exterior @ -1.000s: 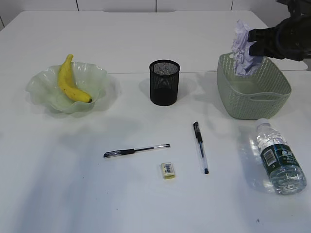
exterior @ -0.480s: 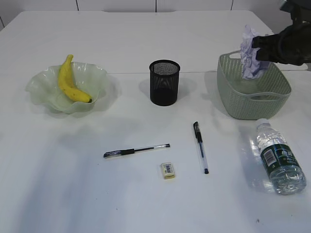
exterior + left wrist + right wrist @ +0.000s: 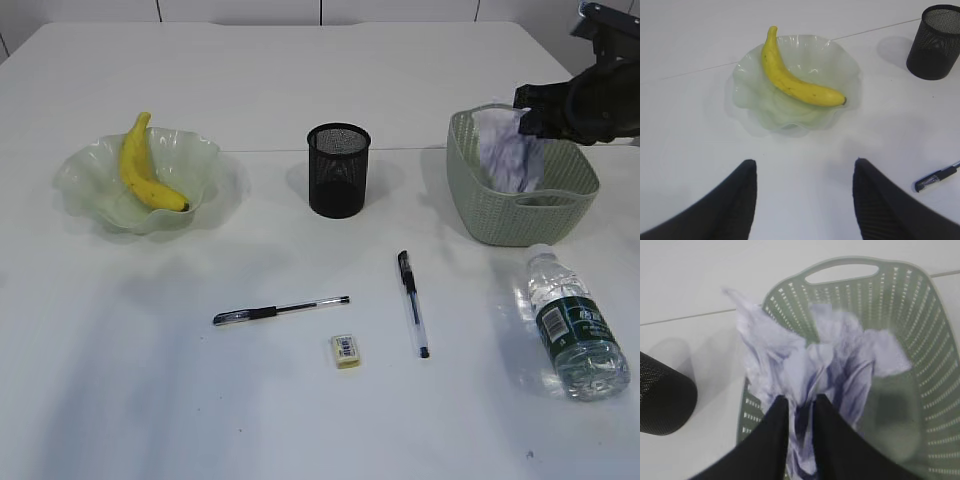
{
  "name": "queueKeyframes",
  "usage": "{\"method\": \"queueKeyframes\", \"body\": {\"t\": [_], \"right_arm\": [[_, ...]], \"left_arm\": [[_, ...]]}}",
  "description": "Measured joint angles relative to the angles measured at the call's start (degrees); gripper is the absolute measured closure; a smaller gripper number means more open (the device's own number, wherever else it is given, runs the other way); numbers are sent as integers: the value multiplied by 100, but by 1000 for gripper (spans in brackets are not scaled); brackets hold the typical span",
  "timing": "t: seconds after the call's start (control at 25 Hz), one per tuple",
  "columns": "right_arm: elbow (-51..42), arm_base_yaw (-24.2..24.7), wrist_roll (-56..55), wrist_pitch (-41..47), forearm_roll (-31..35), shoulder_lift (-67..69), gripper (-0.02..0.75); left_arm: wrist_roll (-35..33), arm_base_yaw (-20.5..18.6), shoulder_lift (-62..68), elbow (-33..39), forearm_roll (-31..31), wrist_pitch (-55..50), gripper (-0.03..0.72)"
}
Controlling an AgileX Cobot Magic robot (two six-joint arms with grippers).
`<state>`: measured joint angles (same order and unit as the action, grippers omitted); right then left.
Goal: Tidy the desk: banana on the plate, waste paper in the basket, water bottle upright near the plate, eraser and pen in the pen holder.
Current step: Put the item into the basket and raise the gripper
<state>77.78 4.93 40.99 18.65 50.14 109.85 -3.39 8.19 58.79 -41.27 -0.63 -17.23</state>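
Over the green basket [image 3: 520,205] at the table's right rear, our right gripper [image 3: 800,407] is opening its fingers to let go of the crumpled waste paper [image 3: 825,365], which hangs down inside the basket. The right wrist view shows that release closely, paper coming loose from the dark fingers as they open; from the exterior view we see only the arm's black bulk above the rim and the paper [image 3: 510,155] against the basket's inner wall.

Our left gripper [image 3: 802,195] appears only in its own wrist view, fingers spread wide apart and holding nothing, above bare table just in front of the plate [image 3: 747,90]. The banana [image 3: 790,82] lies in that scalloped translucent plate.

The exterior view gives us the front of the table: the water bottle [image 3: 575,325] lying on its side before the basket, two pens, one [image 3: 280,310] nearly level and one [image 3: 412,303] angled towards us, and the eraser [image 3: 345,350] between their near ends. The black mesh pen holder [image 3: 338,170] stands upright at centre, well apart from them.
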Motion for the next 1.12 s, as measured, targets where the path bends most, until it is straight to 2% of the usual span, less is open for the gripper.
{"method": "queueKeyframes", "body": {"t": [0.2, 0.32, 0.92, 1.12], "right_arm": [[0, 0, -235, 0, 0, 0, 409], [2, 0, -288, 51, 0, -11, 363], [2, 0, -358, 863, -23, -872, 347], [2, 0, -669, 1133, -293, -1268, 347]], "left_arm": [[0, 0, 0, 0, 0, 31, 265], [0, 0, 0, 0, 0, 74, 265], [0, 0, 0, 0, 0, 86, 265], [0, 0, 0, 0, 0, 3, 265]]}}
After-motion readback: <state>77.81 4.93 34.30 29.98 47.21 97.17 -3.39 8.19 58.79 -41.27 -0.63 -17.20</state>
